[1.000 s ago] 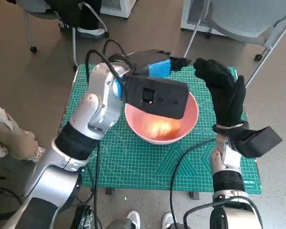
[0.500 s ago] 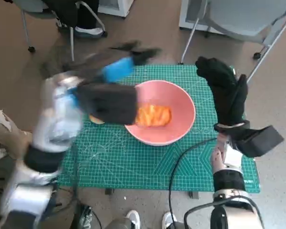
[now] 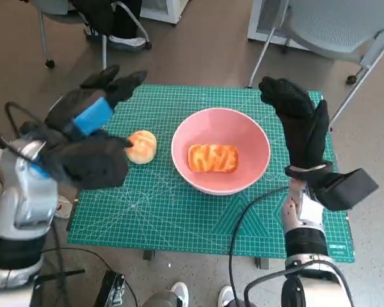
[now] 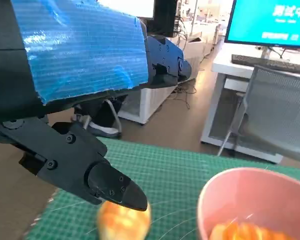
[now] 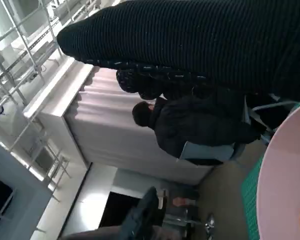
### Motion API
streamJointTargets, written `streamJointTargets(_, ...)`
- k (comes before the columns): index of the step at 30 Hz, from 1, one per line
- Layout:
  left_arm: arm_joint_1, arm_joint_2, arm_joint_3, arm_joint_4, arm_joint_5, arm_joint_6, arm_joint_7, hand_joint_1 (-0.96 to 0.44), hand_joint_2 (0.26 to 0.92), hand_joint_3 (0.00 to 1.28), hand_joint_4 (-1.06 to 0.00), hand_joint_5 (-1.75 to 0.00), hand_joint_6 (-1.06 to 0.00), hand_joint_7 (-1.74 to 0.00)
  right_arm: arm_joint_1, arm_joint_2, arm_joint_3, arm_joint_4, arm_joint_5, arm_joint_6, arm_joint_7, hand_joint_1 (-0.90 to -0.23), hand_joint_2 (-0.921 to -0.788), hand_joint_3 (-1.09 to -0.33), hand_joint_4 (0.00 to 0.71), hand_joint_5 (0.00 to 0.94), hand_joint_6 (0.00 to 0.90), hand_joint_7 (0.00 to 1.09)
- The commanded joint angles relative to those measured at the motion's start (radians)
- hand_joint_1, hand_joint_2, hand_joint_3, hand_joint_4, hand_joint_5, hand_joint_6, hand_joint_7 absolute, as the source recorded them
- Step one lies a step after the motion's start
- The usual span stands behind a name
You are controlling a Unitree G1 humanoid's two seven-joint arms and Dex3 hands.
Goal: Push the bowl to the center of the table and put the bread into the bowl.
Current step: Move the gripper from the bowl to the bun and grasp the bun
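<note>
Bread [image 3: 212, 158] is being cradled inside the pink bowl [image 3: 256, 137] mid-surface, a round bun [image 3: 141, 146] lying beside it. Nothing is being held by the left hand [image 3: 93, 115] or right hand [image 3: 301, 125], fingers spread.

I'm seeing the pink bowl [image 3: 221, 150] showing a smooth, faintly glossy plastic look. The bread [image 3: 212, 158] inside is looking shiny and glazed; the roll [image 3: 141, 146] at nine o'clock is looking matt. The green mat [image 3: 179, 211] is looking matt rubbery. My right hand [image 3: 301, 125] is wearing rough knit; my left hand [image 3: 93, 112] is carrying glossy blue tape.
</note>
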Motion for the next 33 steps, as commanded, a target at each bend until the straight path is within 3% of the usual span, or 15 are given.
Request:
streamJointTargets(1, 0.033, 0.029, 0.009, -0.054, 0.000, 0.007, -0.012, -0.39, 0.702, 0.00, 0.00, 0.00, -0.16, 0.00, 0.001, 0.004, 0.000, 0.027, 0.009, 0.016, 0.015, -0.685, -0.921, -0.793, 0.187, 0.001, 0.059, 0.47)
streamJointTargets(20, -0.039, -0.009, -0.105, 0.084, 0.046, 0.051, -0.017, -0.38, 0.692, 0.00, 0.00, 0.00, -0.14, 0.00, -0.009, -0.002, -0.009, 0.051, 0.023, 0.022, 0.065, -0.685, -0.921, -0.791, 0.190, 0.002, 0.059, 0.47)
streamJointTargets(26, -0.133, -0.061, -0.180, 0.292, 0.071, 0.035, 0.009, -0.38, 0.693, 0.00, 0.00, 0.00, -0.13, 0.00, -0.008, -0.006, -0.012, 0.054, 0.024, 0.024, 0.068, -0.687, -0.921, -0.791, 0.189, 0.001, 0.058, 0.47)
streamJointTargets(33, -0.302, -0.132, -0.289, 0.646, 0.135, 0.030, 0.032, -0.39, 0.690, 0.00, 0.00, 0.00, -0.12, 0.00, 0.002, -0.009, -0.013, 0.046, 0.024, 0.022, 0.070, -0.680, -0.921, -0.793, 0.188, 0.000, 0.058, 0.47)
